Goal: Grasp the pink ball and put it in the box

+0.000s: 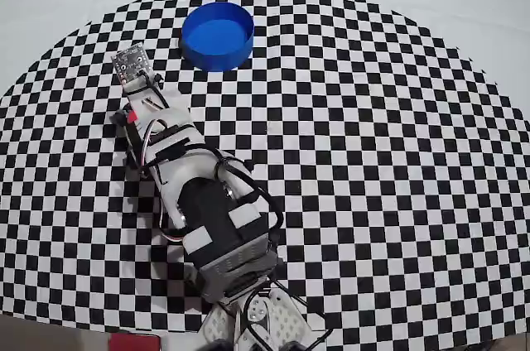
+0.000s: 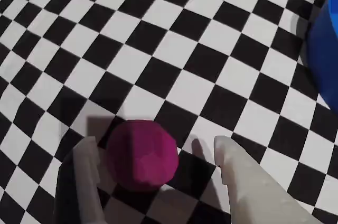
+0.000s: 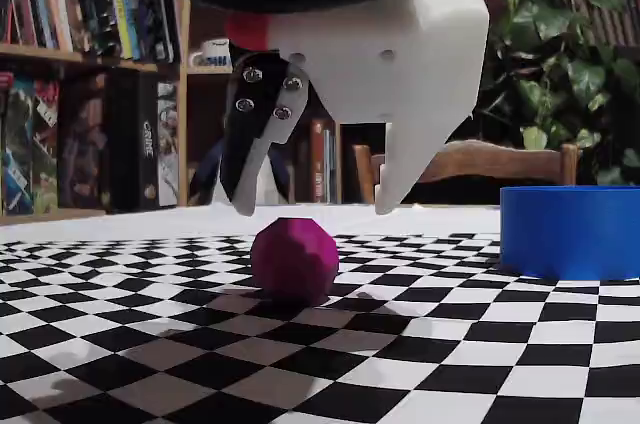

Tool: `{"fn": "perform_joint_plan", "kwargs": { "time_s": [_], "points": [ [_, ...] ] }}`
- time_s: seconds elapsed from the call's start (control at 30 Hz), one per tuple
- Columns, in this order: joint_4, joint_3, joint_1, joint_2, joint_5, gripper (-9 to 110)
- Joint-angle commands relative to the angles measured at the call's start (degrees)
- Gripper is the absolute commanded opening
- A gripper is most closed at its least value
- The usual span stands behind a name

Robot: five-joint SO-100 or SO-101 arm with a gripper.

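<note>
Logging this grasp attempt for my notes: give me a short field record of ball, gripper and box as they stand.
ball: pink ball resting on the checkered cloth, not lifted
gripper: gripper open, fingertips above the ball, one on each side, not touching it
box: blue box apart from the ball, empty in the overhead view

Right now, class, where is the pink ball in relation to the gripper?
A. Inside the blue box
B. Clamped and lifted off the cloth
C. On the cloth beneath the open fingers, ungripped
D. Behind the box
C. In the fixed view the pink ball sits on the checkered cloth, the open gripper just above it.
</note>
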Motion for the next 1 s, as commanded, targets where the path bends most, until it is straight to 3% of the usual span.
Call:
{"fn": "perform_joint_plan", "kwargs": {
  "time_s": [0.0, 0.97],
  "points": [
    [-0.97, -2.2, 0.0, -0.09, 0.26, 25],
    [-1.14, -4.39, -0.7, -4.22, 0.18, 25]
  ]
}}
